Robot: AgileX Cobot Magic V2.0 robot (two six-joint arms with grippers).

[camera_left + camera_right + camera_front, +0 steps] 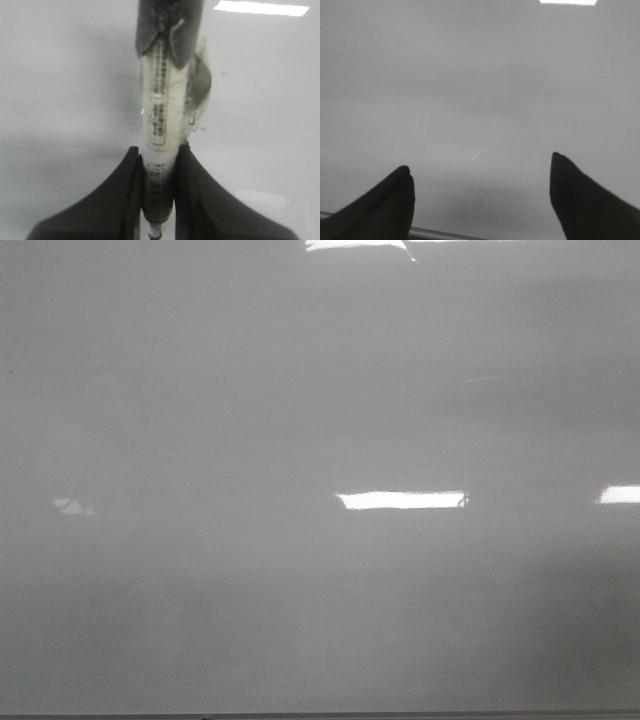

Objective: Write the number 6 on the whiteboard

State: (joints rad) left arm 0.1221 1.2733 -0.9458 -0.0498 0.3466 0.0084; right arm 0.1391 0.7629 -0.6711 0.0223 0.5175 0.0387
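The whiteboard fills the front view, glossy pale grey with bright reflections; neither gripper shows there. No pen line of a number 6 shows on it in any view. In the left wrist view my left gripper is shut on a marker pen, a cream barrel with a printed label and a dark grey cap end pointing away over the whiteboard. In the right wrist view my right gripper is open and empty above the whiteboard.
A thin dark edge strip runs along the board's near side in the front view. The board's edge also shows by the right fingers. Bright light reflections lie on the board.
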